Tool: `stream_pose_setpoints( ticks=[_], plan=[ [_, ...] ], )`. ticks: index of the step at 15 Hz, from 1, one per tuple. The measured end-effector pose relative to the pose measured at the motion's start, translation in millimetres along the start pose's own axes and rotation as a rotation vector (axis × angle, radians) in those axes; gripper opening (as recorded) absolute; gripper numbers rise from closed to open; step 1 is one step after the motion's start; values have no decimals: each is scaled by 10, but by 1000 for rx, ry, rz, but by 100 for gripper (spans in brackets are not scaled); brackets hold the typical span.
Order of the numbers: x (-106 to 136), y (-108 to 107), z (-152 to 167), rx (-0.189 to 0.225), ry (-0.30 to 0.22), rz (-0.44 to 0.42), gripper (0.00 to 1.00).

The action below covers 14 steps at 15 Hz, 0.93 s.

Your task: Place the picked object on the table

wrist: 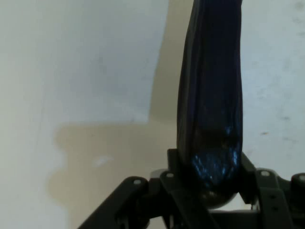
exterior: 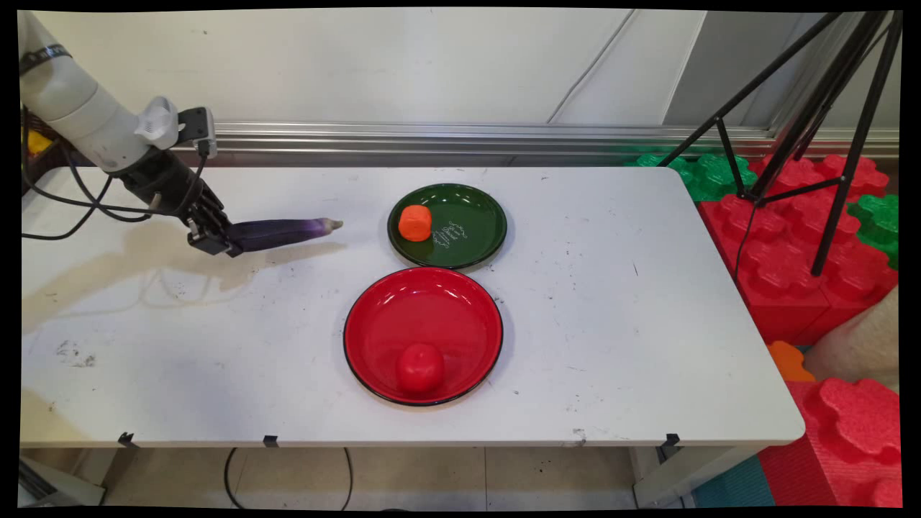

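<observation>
Gripping a purple eggplant (exterior: 284,233) by its thick end, the tool (exterior: 216,239) holds it level above the surface (exterior: 611,324), left of a green plate (exterior: 475,230).

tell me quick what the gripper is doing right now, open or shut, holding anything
Gripper: shut on the purple eggplant, gripping its blunt end, with the eggplant sticking out lengthwise above the white table.

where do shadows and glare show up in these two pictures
Main view: the eggplant in the gripper casts a soft brownish shadow on the table below it; the red plate and green plate carry white glare streaks. Hand view: a tan shadow lies left of the eggplant, with bluish glints near its gripped end.
</observation>
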Motion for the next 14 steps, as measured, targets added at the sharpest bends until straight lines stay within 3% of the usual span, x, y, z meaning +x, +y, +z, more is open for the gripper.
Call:
stream_pose_setpoints(
  ticks=[9,10,14],
  plan=[
    [-121,-413,398,1,-18,-48,0],
    [-128,-445,432,-2,-15,-54,100],
    [-137,-522,500,-12,-1,-67,100]
  ],
)
